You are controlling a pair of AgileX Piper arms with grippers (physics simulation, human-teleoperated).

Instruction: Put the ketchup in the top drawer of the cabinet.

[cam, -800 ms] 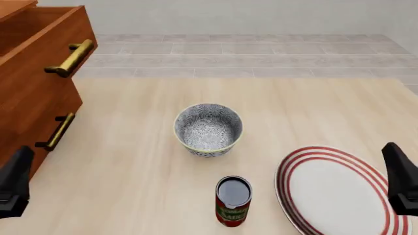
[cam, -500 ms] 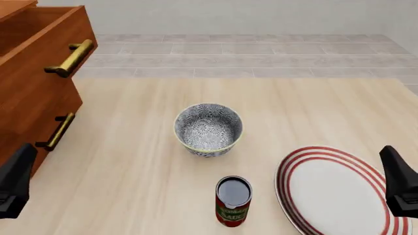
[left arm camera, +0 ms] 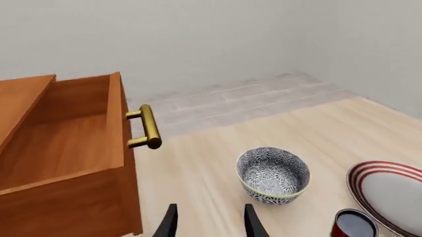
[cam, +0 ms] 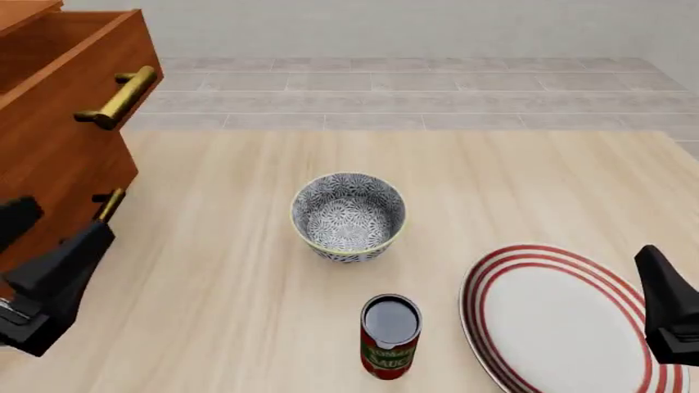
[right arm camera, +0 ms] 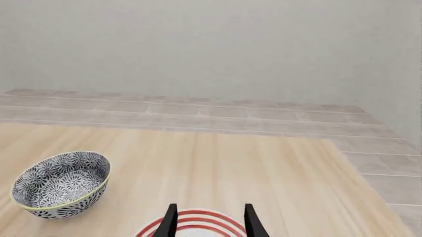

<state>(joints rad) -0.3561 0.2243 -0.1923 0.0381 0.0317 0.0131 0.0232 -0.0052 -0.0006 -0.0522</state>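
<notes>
Ketchup [cam: 390, 337] upright, red label's green band reading "sauce", near bowl [cam: 347, 215].

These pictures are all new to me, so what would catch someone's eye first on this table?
Probably the big reddish cabinet at the far left, its top drawer pulled open and empty, with a brass handle. Next, the grey patterned bowl in the middle of the pale wooden table, and nearer the camera the small red ketchup can standing upright beside a red-ringed plate. Two dark grippers, left gripper and right gripper, wait open at the near edge.
</notes>
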